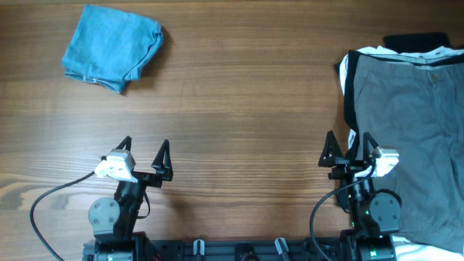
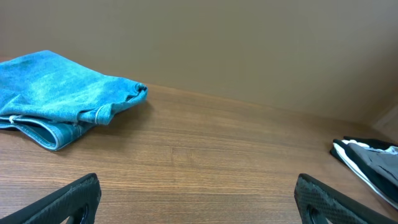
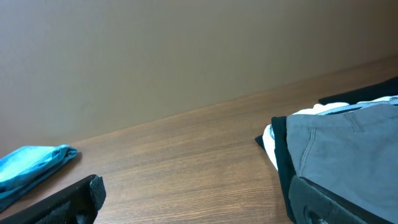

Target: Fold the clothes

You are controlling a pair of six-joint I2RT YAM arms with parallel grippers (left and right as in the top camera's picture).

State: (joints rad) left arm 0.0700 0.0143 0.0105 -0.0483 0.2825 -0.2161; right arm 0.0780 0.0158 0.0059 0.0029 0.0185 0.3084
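- so, at the far left toward the back of the counter [image 1: 246,94], the jeans [image 1: 112,47] lie as a compact light blue bundle, which reads as one fold finished.
- the denim looks soft and lumpy, its layers stacked, with a stitched hem edge showing on the near side.
- the left end effector [image 1: 146,145] hovers empty, fingers wide apart, well apart from the bundle.
- the right end effector [image 1: 349,139] is likewise spread and empty, just beside the pile.
- at the far right, grey shorts [image 1: 413,123] top white and black garments; the next move likely calls for dragging them to the middle and flattening them.
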